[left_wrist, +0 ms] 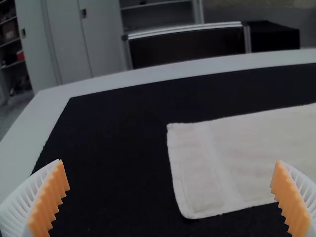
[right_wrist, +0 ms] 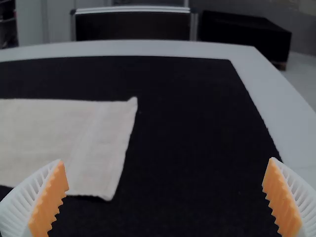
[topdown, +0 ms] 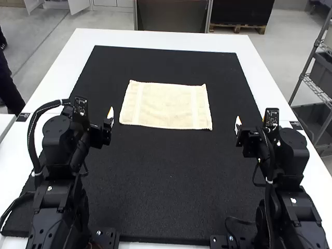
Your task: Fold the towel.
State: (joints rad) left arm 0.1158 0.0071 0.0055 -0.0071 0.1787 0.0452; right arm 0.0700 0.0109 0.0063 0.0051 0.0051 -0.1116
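Towel, pale cream and rectangular, is lying flat on the far half of the mat, its long sides running across the table. A white table is supporting everything, its border showing around a black foam mat. Both arms are standing at the near side, one at each edge of the mat. The left gripper is hanging near the towel's left end, its fingers spreading wide and holding nothing. The right gripper is hanging well apart from the right end, its fingers also spreading wide around nothing. A smooth woven band is running beside each short end of the towel. Ribbed orange pads are facing each other across each gripper's gap. The towel's far right corner is sticking up slightly.
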